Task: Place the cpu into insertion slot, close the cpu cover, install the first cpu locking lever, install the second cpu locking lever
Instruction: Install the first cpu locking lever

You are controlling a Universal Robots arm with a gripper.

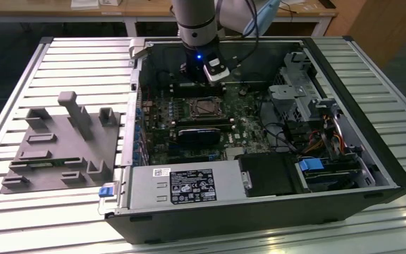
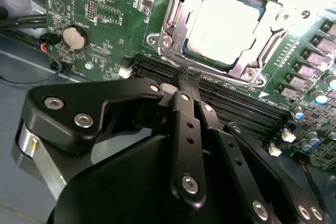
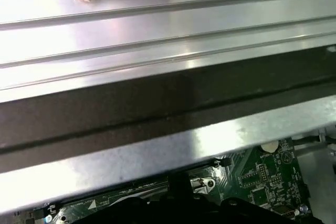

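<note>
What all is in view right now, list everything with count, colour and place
cpu: one, silver-grey, seated in the socket
insertion slot: one, silvery rim, on the motherboard
cpu cover: one, silver frame, down around the chip
motherboard: one, green, inside the case
computer case: one, black, lying open on the slatted table
power supply: one, grey, near edge of case
fixture tray: one, grey, exterior view's left
tool: one, black, above the memory slots beside the socket

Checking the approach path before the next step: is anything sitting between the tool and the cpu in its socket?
Nothing visible does. In the second wrist view the cpu lies in the insertion slot with the cpu cover over its edges; between it and the tool are memory slots low on the board.
</note>
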